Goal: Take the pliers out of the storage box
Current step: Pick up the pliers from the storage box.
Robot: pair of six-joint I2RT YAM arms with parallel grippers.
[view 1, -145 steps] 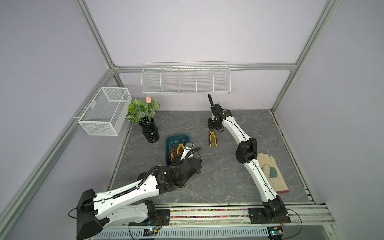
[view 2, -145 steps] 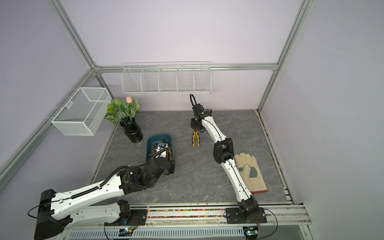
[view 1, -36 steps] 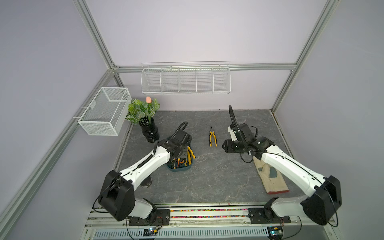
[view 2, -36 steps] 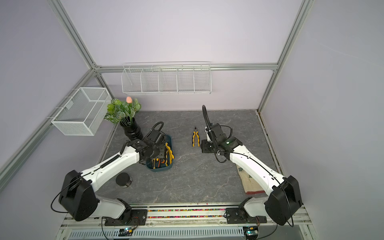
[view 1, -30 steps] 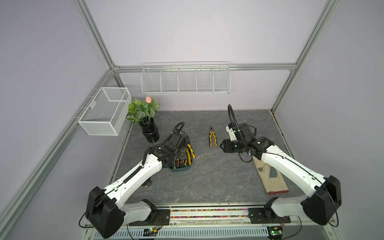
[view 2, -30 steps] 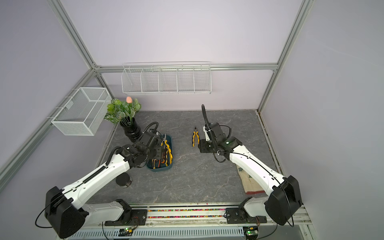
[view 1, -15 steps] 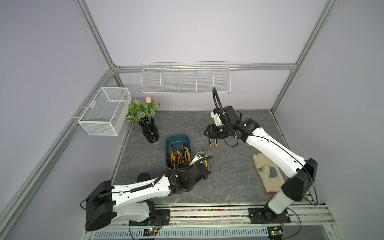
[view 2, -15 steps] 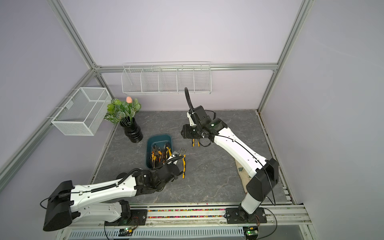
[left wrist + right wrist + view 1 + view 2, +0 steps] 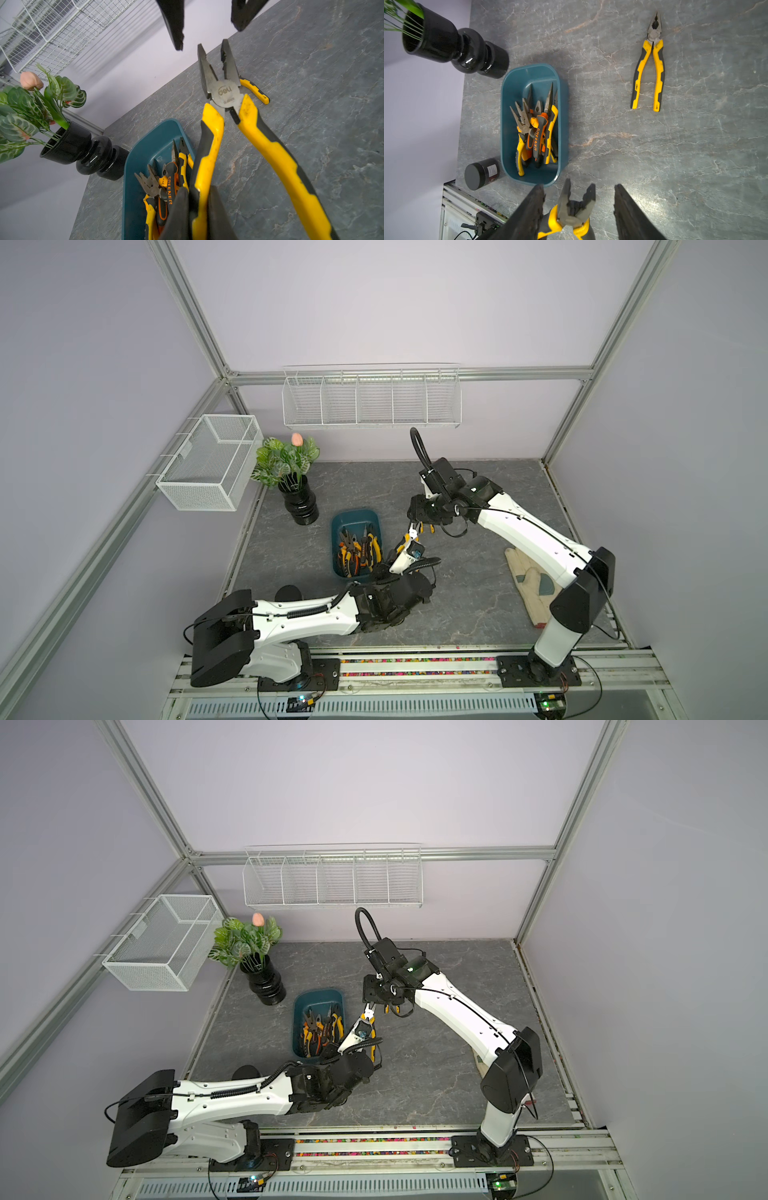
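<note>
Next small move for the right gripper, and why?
Probably close the right gripper on the head of the held pliers: its open jaws stand on either side of that head, while the left gripper pinches only one handle. The left should let go only afterwards.

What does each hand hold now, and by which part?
The left hand holds yellow-black pliers by one handle. The right hand is open near their nose, holding nothing.

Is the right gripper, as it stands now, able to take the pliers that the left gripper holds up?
Probably yes: the right gripper is open, its fingers on either side of the held pliers' nose, with nothing between.
</note>
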